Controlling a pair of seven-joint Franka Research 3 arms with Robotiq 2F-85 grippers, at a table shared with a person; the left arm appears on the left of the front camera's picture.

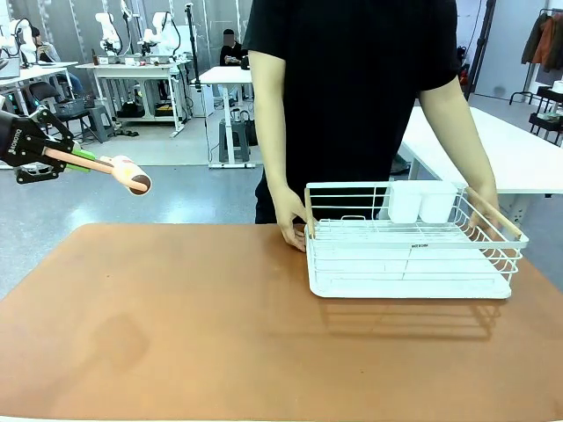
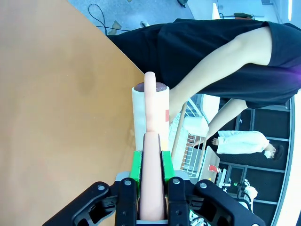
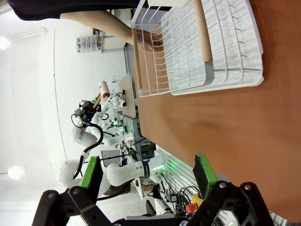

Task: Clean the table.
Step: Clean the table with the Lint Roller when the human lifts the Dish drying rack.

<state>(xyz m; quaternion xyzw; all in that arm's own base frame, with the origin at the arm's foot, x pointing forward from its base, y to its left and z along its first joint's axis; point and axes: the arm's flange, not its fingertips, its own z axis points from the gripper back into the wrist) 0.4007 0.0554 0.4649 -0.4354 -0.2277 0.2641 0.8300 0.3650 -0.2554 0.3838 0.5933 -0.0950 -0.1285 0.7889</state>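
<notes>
The terracotta table (image 1: 176, 316) spreads across the front view. My left gripper (image 1: 79, 160) hangs above the floor off the table's far left corner, shut on the peach handle of a lint roller (image 1: 132, 174) whose white roll points toward the table. In the left wrist view the roller (image 2: 150, 113) sticks out from between the green pads of the left gripper (image 2: 151, 165), over the table (image 2: 56, 94). My right gripper (image 3: 146, 174) stands open above the table (image 3: 225, 132), with nothing between its fingers.
A white wire dish rack (image 1: 409, 259) with a white cup holder (image 1: 422, 200) sits on the table's far right. A person in black holds its two ends with a hand (image 1: 290, 230) on each side. The rack (image 3: 211, 47) lies ahead of my right gripper.
</notes>
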